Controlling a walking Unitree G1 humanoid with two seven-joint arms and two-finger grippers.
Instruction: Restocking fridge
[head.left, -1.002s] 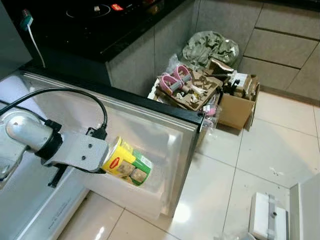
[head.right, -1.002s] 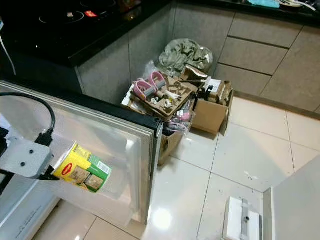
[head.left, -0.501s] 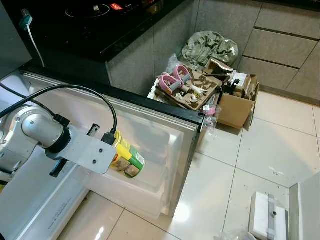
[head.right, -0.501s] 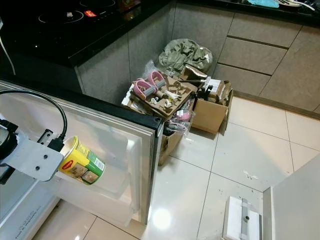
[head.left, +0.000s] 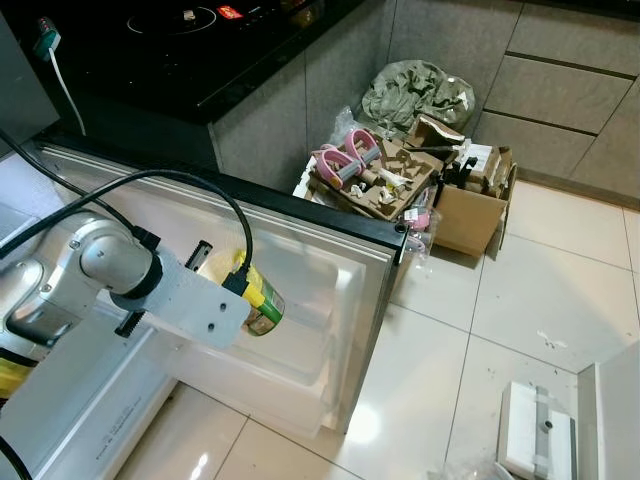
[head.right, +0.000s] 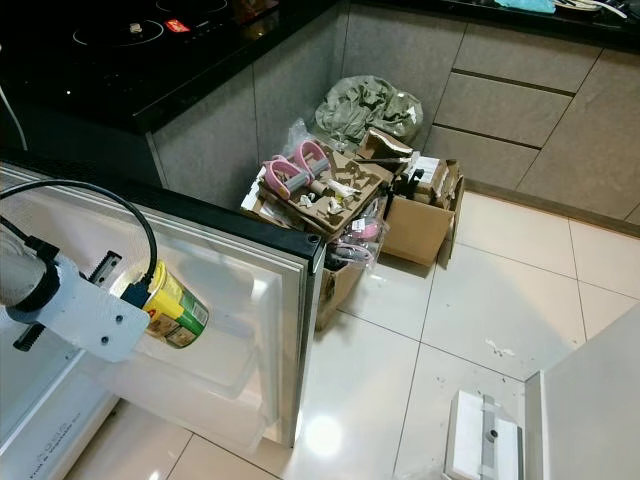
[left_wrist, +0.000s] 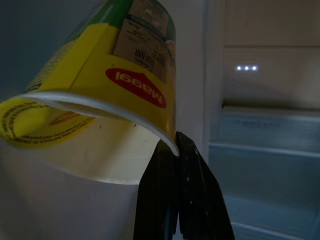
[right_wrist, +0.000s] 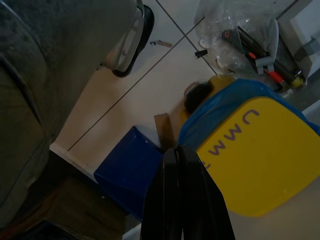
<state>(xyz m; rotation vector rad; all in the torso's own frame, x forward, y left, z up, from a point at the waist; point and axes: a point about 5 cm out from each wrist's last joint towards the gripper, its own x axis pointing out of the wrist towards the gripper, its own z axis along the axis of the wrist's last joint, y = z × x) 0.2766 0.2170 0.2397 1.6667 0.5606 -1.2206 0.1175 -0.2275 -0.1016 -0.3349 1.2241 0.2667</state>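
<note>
The left tool (left_wrist: 177, 145) is mostly hidden in the head views: its silver wrist block covers the black fingers and the upper part of the cup (head.right: 178, 308), so the grip itself can be read only from the left wrist view. There the two black fingers (left_wrist: 170, 200) lie pressed together with the cup's thin rim pinched between them, so the tool is clenched on the rim. The cup is a tapered paper cup with a yellow and green printed wrap, a red oval logo and a white inside; it tilts, its open mouth toward the wrist and its base pointing into the fridge door (head.left: 330, 290). It hangs just above the door's lower shelf bin, over the white moulded plastic lining; whether it touches the bin cannot be made out. A black cable (head.left: 150, 185) loops from the arm to the wrist block.

The right wrist view is dim. The right tool (right_wrist: 179, 165) has its black fingers closed together on nothing, above a yellow lid (right_wrist: 260, 160) with purple letters over blue plastic, a blue box (right_wrist: 127, 167) and pale floor tiles.

Beyond the open door, against grey cabinets, stands a cardboard box (head.left: 470, 215) piled with pink slippers (head.left: 345, 160) and scraps, with a crumpled green bag (head.left: 415, 90) behind. A glossy black countertop (head.left: 200, 50) carries a hob, cut off at the frame's edge.
</note>
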